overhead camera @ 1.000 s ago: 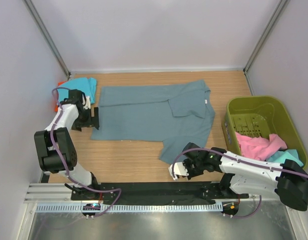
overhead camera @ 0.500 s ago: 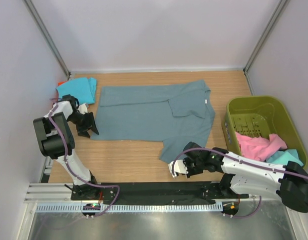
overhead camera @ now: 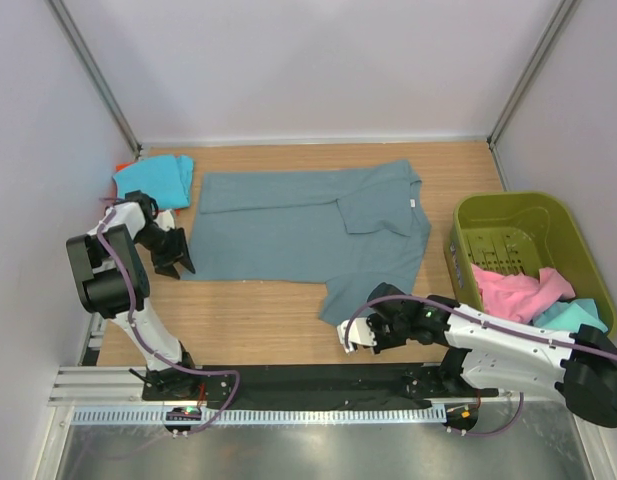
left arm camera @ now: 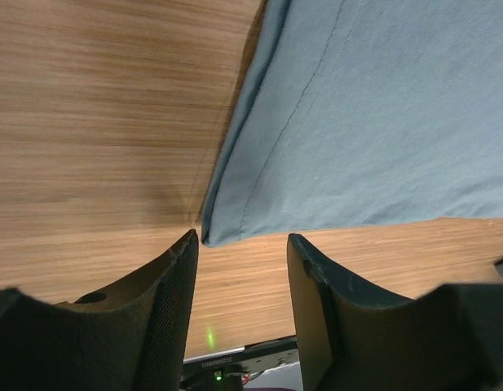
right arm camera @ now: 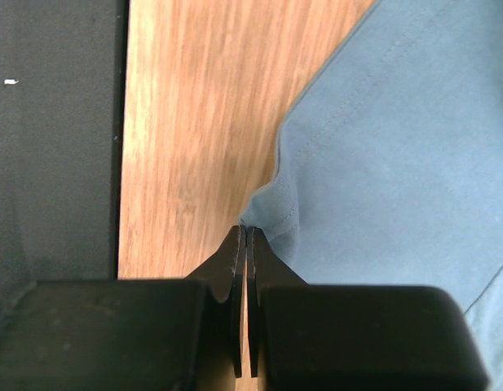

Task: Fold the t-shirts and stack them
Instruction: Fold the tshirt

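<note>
A large blue-grey t-shirt (overhead camera: 308, 230) lies spread on the wooden table, one sleeve folded inward, a small white label at its collar. My left gripper (overhead camera: 184, 259) is at its near left corner, jaws apart. In the left wrist view that corner (left arm camera: 227, 228) lies just beyond the left gripper (left arm camera: 241, 238), with nothing between the fingers. My right gripper (overhead camera: 346, 335) is at the shirt's near right corner. In the right wrist view the right gripper (right arm camera: 246, 228) is shut, and the puckered hem (right arm camera: 271, 208) is pinched at its tips. A folded turquoise t-shirt (overhead camera: 156, 178) lies at the back left over an orange one (overhead camera: 120, 167).
An olive-green basket (overhead camera: 508, 205) stands at the right, holding a pink shirt (overhead camera: 518, 290) and a turquoise one (overhead camera: 576, 312). White walls close in the table at the back and on both sides. A black rail (overhead camera: 288, 380) runs along the near edge.
My left gripper has come down along the shirt's left edge to its near corner, and its jaws have narrowed. The right gripper has barely shifted.
</note>
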Action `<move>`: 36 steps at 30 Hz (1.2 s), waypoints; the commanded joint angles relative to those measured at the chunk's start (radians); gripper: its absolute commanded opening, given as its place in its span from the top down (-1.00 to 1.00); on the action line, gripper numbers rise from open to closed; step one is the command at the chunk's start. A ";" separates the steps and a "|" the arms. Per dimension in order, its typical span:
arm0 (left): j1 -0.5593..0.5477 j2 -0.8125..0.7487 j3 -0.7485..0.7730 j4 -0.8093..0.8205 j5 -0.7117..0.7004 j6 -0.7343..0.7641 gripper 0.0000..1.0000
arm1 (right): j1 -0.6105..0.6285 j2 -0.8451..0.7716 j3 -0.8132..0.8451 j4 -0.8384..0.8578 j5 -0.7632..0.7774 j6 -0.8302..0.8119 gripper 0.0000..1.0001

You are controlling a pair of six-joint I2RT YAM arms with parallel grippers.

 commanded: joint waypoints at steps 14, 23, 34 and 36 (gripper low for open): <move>0.012 -0.005 0.000 -0.016 -0.006 0.013 0.57 | -0.023 -0.027 0.004 0.043 0.020 0.020 0.97; 0.012 0.004 -0.002 -0.016 -0.001 0.013 0.84 | -0.061 -0.033 0.006 0.043 0.025 0.025 0.97; 0.010 -0.050 0.012 -0.034 0.007 0.043 1.00 | -0.133 -0.039 0.064 0.037 0.048 0.063 0.97; 0.010 -0.097 0.038 -0.049 0.011 0.053 1.00 | -0.170 -0.036 0.108 0.027 0.043 0.099 0.97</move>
